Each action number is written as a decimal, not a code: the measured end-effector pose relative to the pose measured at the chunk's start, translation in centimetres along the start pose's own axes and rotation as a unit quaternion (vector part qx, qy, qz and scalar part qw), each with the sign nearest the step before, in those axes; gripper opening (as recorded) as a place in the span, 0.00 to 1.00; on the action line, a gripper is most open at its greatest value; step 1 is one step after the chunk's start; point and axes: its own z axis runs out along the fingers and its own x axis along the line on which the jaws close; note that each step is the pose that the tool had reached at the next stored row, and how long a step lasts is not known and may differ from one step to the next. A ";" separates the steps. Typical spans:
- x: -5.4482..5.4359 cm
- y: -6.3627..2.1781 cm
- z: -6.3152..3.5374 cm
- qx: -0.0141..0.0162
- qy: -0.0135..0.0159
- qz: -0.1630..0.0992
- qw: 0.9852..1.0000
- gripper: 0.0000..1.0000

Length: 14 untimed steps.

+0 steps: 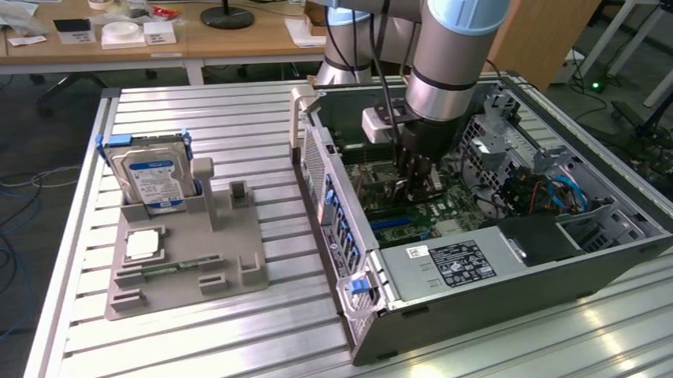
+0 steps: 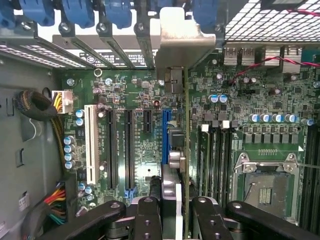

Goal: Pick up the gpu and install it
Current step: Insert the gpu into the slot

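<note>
My gripper (image 1: 415, 179) reaches down inside the open computer case (image 1: 347, 236), over the motherboard (image 1: 421, 216). In the wrist view the gripper (image 2: 176, 205) is shut on the gpu (image 2: 185, 125). The gpu shows edge-on as a thin dark card with components on one side. Its silver end bracket (image 2: 182, 42) lies against the case's rear slot openings. The card stands upright over the motherboard, right beside the long blue expansion slot (image 2: 165, 135). I cannot tell whether its lower edge touches the slot.
Outside the case, a grey fixture (image 1: 184, 260) holds a silver hard drive (image 1: 156, 179) and a thin green memory stick (image 1: 169, 266). Inside are the power supply (image 1: 452, 264), blue slot latches (image 2: 80, 12), a white slot (image 2: 91, 145), memory slots (image 2: 217, 155) and the processor socket (image 2: 262, 187).
</note>
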 end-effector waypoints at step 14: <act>0.3 0.36 0.99 0.000 0.000 0.000 1.000 0.28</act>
